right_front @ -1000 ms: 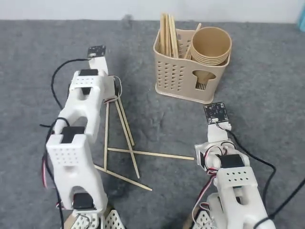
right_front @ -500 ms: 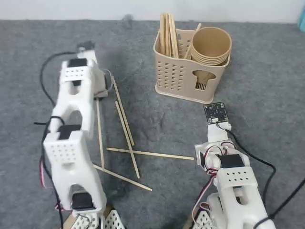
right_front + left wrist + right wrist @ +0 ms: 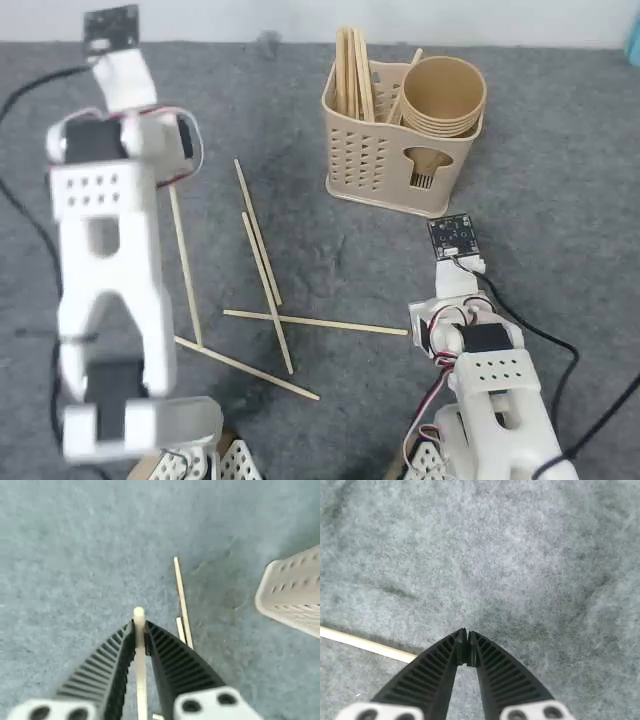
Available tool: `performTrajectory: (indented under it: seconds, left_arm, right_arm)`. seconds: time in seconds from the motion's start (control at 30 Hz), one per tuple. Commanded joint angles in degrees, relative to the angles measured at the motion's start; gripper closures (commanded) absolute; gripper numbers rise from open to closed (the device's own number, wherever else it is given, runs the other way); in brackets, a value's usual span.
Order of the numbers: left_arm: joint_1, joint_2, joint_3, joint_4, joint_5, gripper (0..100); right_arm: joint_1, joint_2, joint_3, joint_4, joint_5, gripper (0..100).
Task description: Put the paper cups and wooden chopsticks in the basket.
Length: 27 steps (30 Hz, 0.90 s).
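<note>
1. A fuzzy grey mat (image 3: 560, 200) is spread under everything, and the basket (image 3: 385, 165) is stood on it.
2. The left arm (image 3: 105, 250), built of white plastic blocks, is held high and well off to the side of the basket. Since the earlier pictures it has been lifted mostly straight up.
3. The right arm (image 3: 490, 385), also white plastic, is kept low in front of the basket, just as it was before.
4. The basket is made of tan plastic, with rounded corners and rows of little holes.
5. Round paper cups (image 3: 443, 92) are stacked in one part of the basket.
6. Thin wooden chopsticks (image 3: 352, 65) are stood upright in the basket's other part.
7. Four loose chopsticks (image 3: 268, 290) are scattered on the mat in front of the basket, some of them crossed.
8. The left pincer (image 3: 139, 625) is clamped on one chopstick (image 3: 140, 670), which has been lifted mostly straight up.
9. The right pincer (image 3: 466, 632) is squeezed together tip to tip, with one loose chopstick's end just beside it.
</note>
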Motion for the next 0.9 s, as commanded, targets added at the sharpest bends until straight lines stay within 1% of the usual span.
performTrajectory:
  seconds: [0.0,0.07,0.13,0.23,0.3,0.43,0.57,0.67,0.8,0.83,0.87]
  left_arm:
    - [0.00,-16.62,15.43,-13.71,0.00,99]
    - [0.00,-23.65,22.90,-21.80,0.35,99]
    - [0.00,-29.27,27.65,-28.13,3.34,99]
    - [0.09,-34.99,29.58,-34.46,8.44,99]
    - [2.11,-37.27,29.93,-39.47,9.93,99]
    - [8.35,-40.18,30.37,-50.64,9.85,99]
    - [16.18,-39.65,30.37,-65.32,9.93,99]
    - [20.13,-36.66,30.37,-77.54,9.76,99]
    - [22.77,-28.75,29.85,-93.63,9.76,99]
    - [23.12,-26.55,29.23,-95.82,9.76,99]
    - [23.21,-24.18,28.00,-96.35,9.76,99]
  right_arm:
    - [0.75,-1.71,-0.53,-0.57,0.70,99.1]
    - [0.66,-1.71,-0.53,-0.57,0.70,99.1]
    - [0.66,-1.71,-0.53,-0.57,0.70,99.1]
    - [0.57,-1.71,-0.53,-0.48,0.70,99.1]
    - [0.57,-1.71,-0.53,-0.48,0.70,99.1]
    - [0.75,-1.71,-0.53,-0.48,0.70,99.1]
    - [0.75,-1.71,-0.53,-0.48,0.70,99.1]
    - [0.75,-1.71,-0.53,-0.48,0.70,99.1]
    - [0.75,-1.71,-0.53,-0.48,0.70,99.1]
    - [0.75,-1.71,-0.53,-0.48,0.70,99.1]
    - [0.75,-1.71,-0.53,-0.48,0.70,99.1]
